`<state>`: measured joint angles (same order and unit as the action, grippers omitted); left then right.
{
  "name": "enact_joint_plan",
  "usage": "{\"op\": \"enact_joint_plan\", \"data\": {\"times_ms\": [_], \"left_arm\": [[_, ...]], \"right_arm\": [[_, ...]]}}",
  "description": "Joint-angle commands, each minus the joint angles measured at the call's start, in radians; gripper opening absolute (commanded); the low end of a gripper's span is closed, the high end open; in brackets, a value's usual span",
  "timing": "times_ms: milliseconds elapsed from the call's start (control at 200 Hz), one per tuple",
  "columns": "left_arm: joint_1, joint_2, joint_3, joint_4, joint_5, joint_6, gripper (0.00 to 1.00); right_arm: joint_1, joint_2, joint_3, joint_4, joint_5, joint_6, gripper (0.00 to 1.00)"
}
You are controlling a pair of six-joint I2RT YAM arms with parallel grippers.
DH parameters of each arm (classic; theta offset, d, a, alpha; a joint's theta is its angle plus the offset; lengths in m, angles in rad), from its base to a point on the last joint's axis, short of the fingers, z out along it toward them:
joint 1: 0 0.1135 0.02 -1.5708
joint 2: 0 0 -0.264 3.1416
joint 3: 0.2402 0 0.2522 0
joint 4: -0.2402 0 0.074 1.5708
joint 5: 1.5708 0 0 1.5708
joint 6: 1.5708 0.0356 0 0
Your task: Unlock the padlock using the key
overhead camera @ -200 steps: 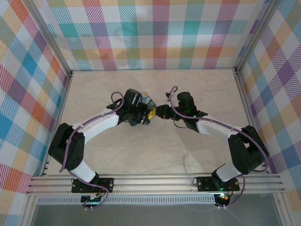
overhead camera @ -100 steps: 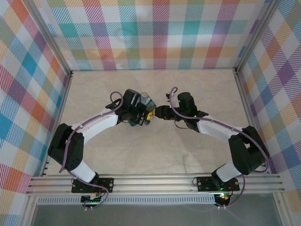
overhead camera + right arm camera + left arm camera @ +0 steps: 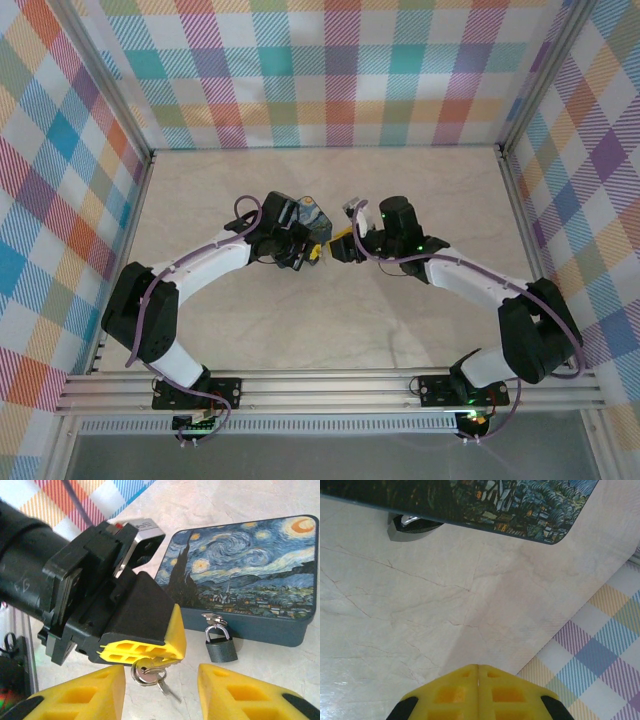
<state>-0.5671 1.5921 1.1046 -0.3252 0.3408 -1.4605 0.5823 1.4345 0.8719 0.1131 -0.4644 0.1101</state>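
Note:
In the right wrist view the small dark padlock (image 3: 220, 644) hangs by its silvery shackle from the hasp on the front of the swirl-painted box (image 3: 240, 575). My left gripper (image 3: 172, 652) is shut on the silvery key (image 3: 150, 665), left of the padlock and a little apart from it. The key's ring and a second key (image 3: 168, 690) dangle below. My right gripper (image 3: 160, 700) is open, one yellow finger (image 3: 77, 695) either side of the hanging ring. In the left wrist view the yellow pads (image 3: 478, 680) are pressed together, and the padlock (image 3: 412, 527) peeks out under the box edge (image 3: 510, 505).
From above, the left gripper (image 3: 317, 252) and right gripper (image 3: 342, 240) meet mid-table beside the box (image 3: 312, 214). Plaid walls (image 3: 320, 70) enclose the pale table (image 3: 320, 330) on three sides. Open surface lies in front of and behind the arms.
My right arm has moved a little, its fingers still close to the left gripper, and its wrist has turned. The left gripper has barely moved and still holds the key.

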Motion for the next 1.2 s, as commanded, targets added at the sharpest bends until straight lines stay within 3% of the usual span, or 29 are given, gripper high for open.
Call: {"op": "enact_joint_plan", "data": {"times_ms": [0,400,550,795,945,1110,1195], "left_arm": [[0.009,-0.012,0.032,-0.039,0.017,0.022,0.0],[0.006,0.006,0.053,-0.045,0.024,0.024,0.0],[0.006,0.007,0.055,-0.046,0.03,0.027,0.0],[0.007,0.011,0.06,-0.046,0.033,0.028,0.0],[0.007,0.014,0.072,-0.056,0.033,0.036,0.0],[0.007,0.016,0.082,-0.069,0.023,0.042,0.0],[0.013,0.016,0.099,-0.108,0.002,0.071,0.24]], "right_arm": [[0.02,0.02,0.038,-0.026,-0.012,-0.153,0.45],[0.07,0.123,0.101,-0.045,0.026,-0.188,0.43],[0.07,0.135,0.104,-0.054,0.046,-0.188,0.29],[0.069,0.145,0.11,-0.089,0.08,-0.196,0.2],[0.07,0.151,0.118,-0.106,0.111,-0.191,0.05],[0.07,0.152,0.125,-0.112,0.126,-0.151,0.0],[0.07,0.152,0.125,-0.107,0.159,-0.094,0.0]]}}
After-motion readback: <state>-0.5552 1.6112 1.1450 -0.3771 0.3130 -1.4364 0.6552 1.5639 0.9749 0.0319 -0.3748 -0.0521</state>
